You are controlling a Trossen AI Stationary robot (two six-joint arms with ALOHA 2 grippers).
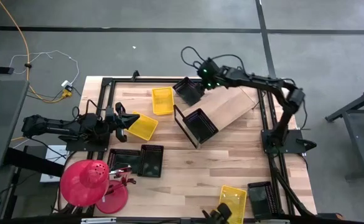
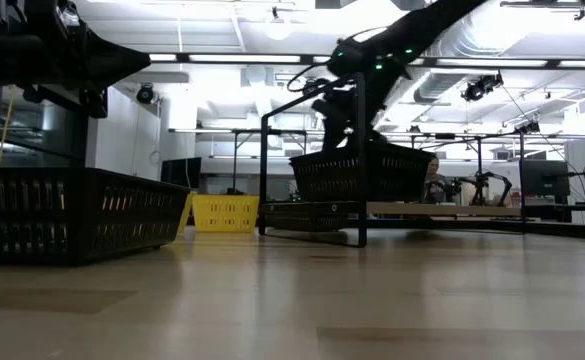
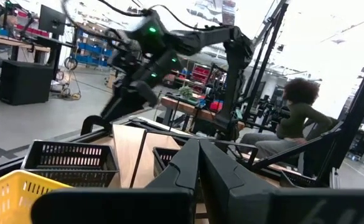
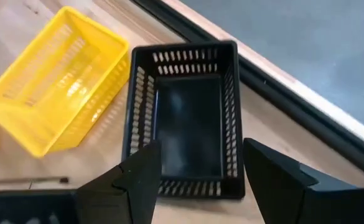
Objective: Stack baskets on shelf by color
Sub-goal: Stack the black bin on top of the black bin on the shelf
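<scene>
Black mesh plastic basket (image 4: 185, 118) sits empty on table near its far edge, just beside slanted wooden shelf (image 1: 228, 106) w/ another black basket (image 1: 200, 124) on it. Yellow mesh basket (image 4: 57, 84) lies alongside, also empty. Right gripper (image 4: 197, 180) hovers above black basket, jaws partly open, holding nothing. Left gripper (image 1: 124, 121) fully closed at table's left side, near second yellow basket (image 1: 143, 126).

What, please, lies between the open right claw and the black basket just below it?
Nothing: in the right wrist view the right claw hangs open directly over the black basket, with only air between them. The high view agrees.
</scene>
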